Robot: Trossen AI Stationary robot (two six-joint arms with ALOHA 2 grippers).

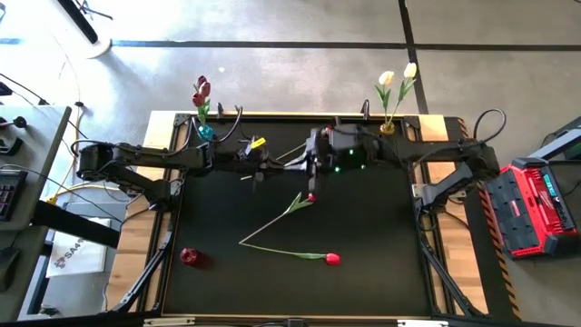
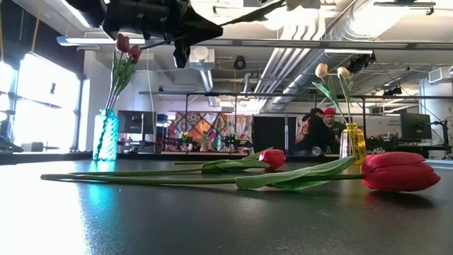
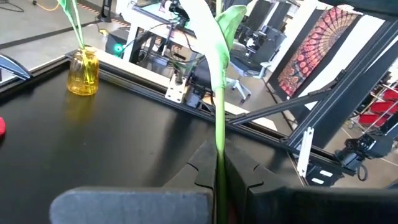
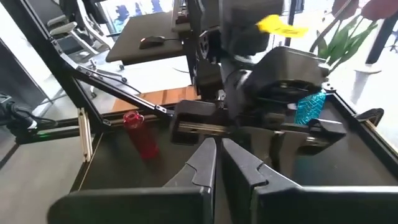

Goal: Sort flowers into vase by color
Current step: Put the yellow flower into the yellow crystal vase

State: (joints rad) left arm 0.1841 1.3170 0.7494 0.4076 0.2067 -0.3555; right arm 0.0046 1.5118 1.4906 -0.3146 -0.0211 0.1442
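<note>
The left gripper [image 3: 219,177] is squeezed tight on the thin green stem of a flower [image 3: 217,74], which sticks up out of it. The right gripper [image 4: 217,163] is closed with nothing in it, right beside the left one. Below them two red tulips [image 1: 309,202] lie on the black bench [image 1: 381,272].

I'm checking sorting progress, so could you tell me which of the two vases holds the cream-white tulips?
The yellow vase at the table's back right corner holds the two cream-white tulips; the blue vase at the back left holds dark red ones.
</note>
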